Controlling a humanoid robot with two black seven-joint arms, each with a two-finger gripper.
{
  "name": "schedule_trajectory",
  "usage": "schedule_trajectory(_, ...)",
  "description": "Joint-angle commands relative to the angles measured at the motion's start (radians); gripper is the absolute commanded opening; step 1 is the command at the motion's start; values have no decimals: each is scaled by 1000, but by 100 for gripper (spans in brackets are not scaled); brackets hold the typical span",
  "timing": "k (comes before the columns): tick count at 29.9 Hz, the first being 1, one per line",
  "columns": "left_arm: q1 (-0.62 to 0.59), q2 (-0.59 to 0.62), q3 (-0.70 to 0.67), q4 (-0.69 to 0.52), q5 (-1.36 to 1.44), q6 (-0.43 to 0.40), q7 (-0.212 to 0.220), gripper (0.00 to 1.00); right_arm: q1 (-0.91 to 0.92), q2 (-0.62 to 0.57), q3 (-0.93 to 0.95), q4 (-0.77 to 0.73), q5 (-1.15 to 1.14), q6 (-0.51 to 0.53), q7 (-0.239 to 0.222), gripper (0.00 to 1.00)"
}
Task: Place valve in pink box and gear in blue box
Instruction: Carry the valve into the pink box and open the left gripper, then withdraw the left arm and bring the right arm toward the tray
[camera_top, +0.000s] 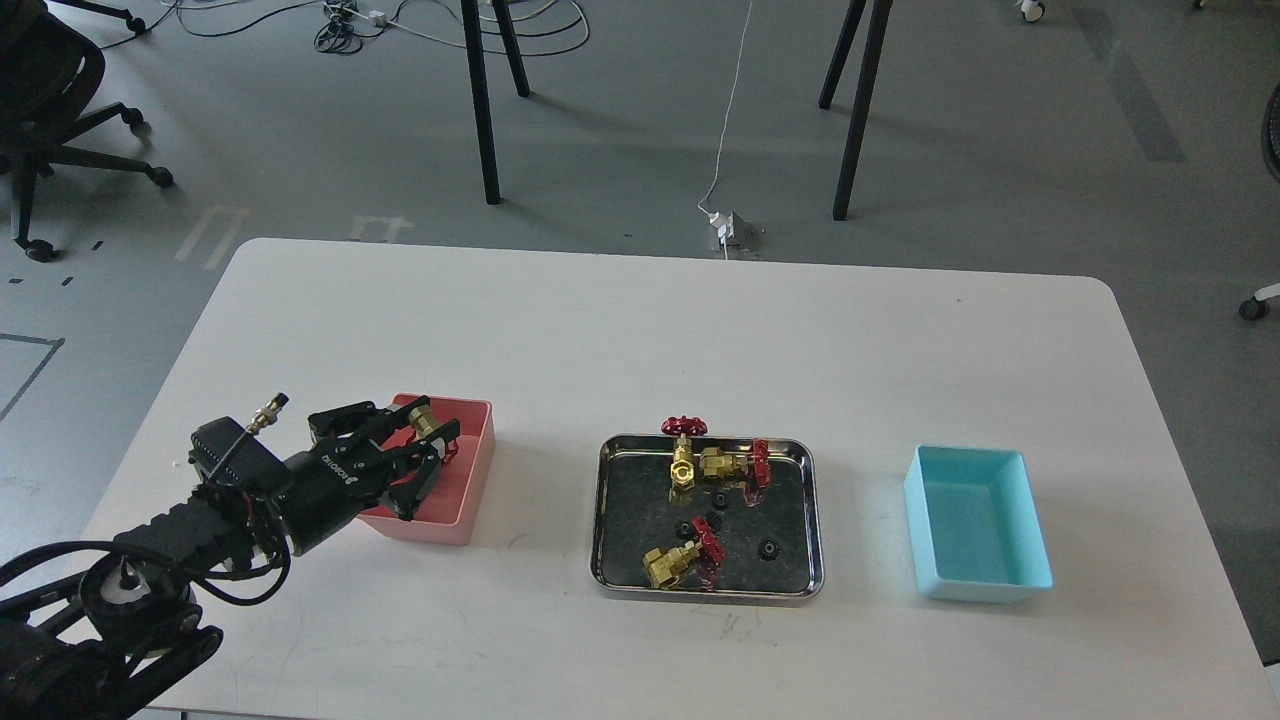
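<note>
A big white bench (640, 340) with round corners stood on a grey floor (1000, 130). Behind it were black legs (485, 110) of some stand, a thin white cable (735, 100) and a black chair (50, 110) on wheels.

The robot's left hand (425, 445) reached over the pink box (470, 470) on the left side of the bench. Its fingers were closed around a valve (432, 424), which hung inside the top of the pink box. The right hand was not in the picture.

In the middle sat a shiny steel tray (610, 520). Three more valves (715, 465) lay in it, with a few tiny black gears (768, 548) among them. The blue box (975, 525) sat well to the right of the tray, with nothing inside.
</note>
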Motion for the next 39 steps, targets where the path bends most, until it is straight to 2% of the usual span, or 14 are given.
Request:
schedule_trajectory(1,0,-18,-1,40,0,1,-6,31,0,1,0,0,0,0,0,99)
schedule_trajectory(13,2,-51,-14,43,0,2,-7,71,0,0,0,1,0,0,0,99)
schedule_trajectory(17,-3,-48,-18,43,0,25,-4,80,-2,0,0,1,0,0,1,99)
schedule_trajectory(21,-52,-43,-64,43,-147,25,-1,95,0,1,0,11,-1,1,14,99)
schedule_trajectory(25,-220,-34,-89,43,-515,-11,4,97,-6,1,0,41,-90,37,17,99)
schedule_trajectory(30,-426,-9,-89,81,-1070,-212,7,97,-34,3,-7,122,-363,141,15,99)
schedule_trajectory(32,-486,-9,-87,104,-1214,-249,11,97,-55,3,-17,177,-489,202,17,99)
schedule_trajectory(39,-636,-15,-90,181,-1365,-324,54,97,-178,-29,-23,484,-932,432,43,99)
